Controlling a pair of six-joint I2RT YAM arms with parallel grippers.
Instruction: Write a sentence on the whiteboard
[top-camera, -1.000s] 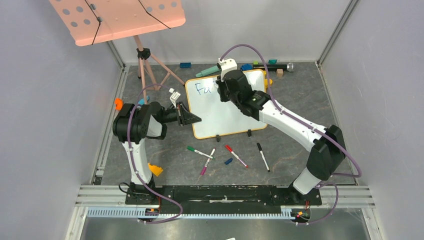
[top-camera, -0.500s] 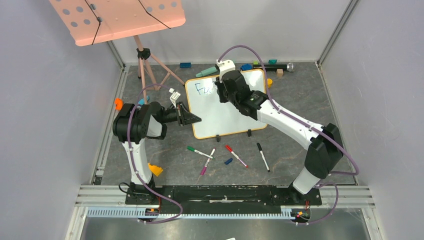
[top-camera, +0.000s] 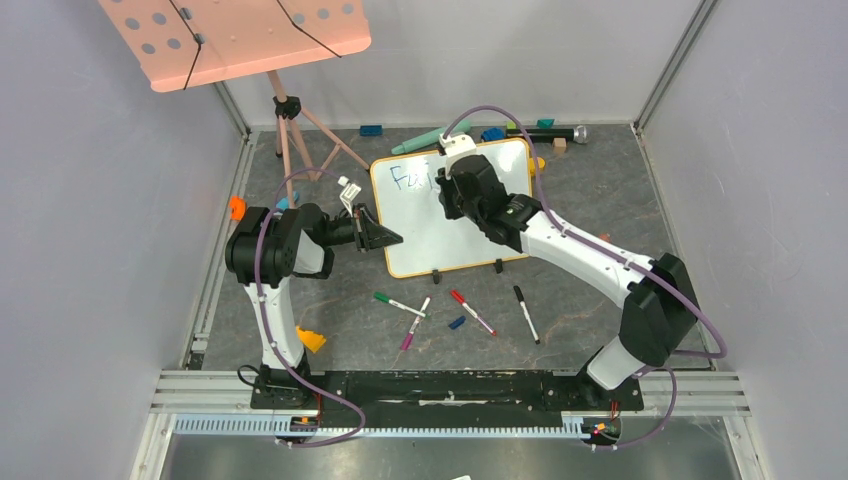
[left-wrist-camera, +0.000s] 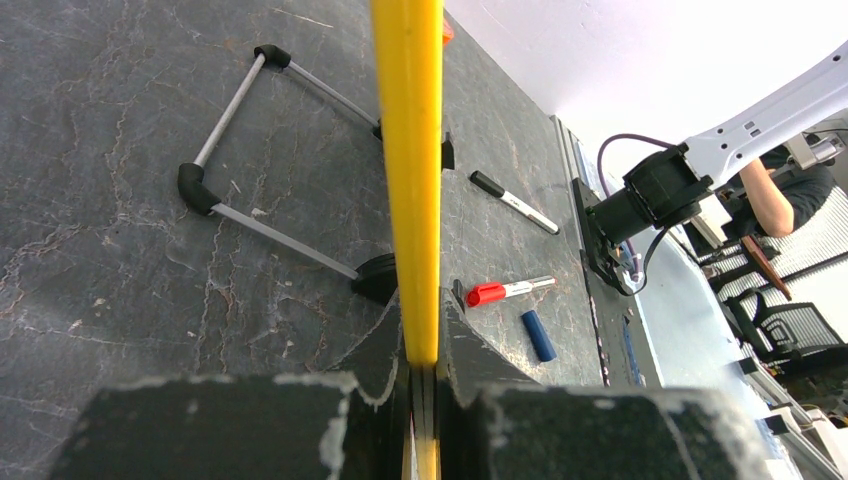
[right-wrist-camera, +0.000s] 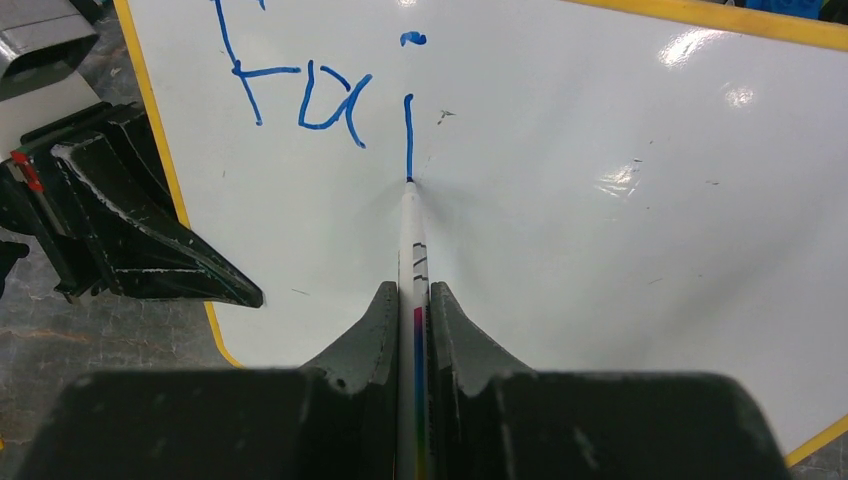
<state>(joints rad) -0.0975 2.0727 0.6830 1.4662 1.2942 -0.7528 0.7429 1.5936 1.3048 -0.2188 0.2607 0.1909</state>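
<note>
Yellow frame (left-wrist-camera: 408, 150) first: my left gripper (left-wrist-camera: 422, 345) has its jaws clamped on the left edge of the board (top-camera: 445, 243), pinching the rim edge-on (the wrist view shows the frame running straight out from between the fingers). That hand is a brace, I judge, not a writer. The board sits between the two arms, its long axis running left to right and angling slightly away toward the right. In its top left corner the sentence (right-wrist-camera: 300, 95) is only begun, in blue: I read an F, an a and a dotted i, nothing more. The marker (right-wrist-camera: 410, 225) touches the board at the foot of that i stroke, its barrel running back down into the right gripper (right-wrist-camera: 413, 300), whose jaws are closed tight on it. What matters next is direction. The bare white lies to the right of the tip, along the board's long axis, so the next letter calls for a lift and a short shift rightward by the right arm, the only one carrying a pen. Pressing too hard there could, I think, twist the board in the left grip
</note>
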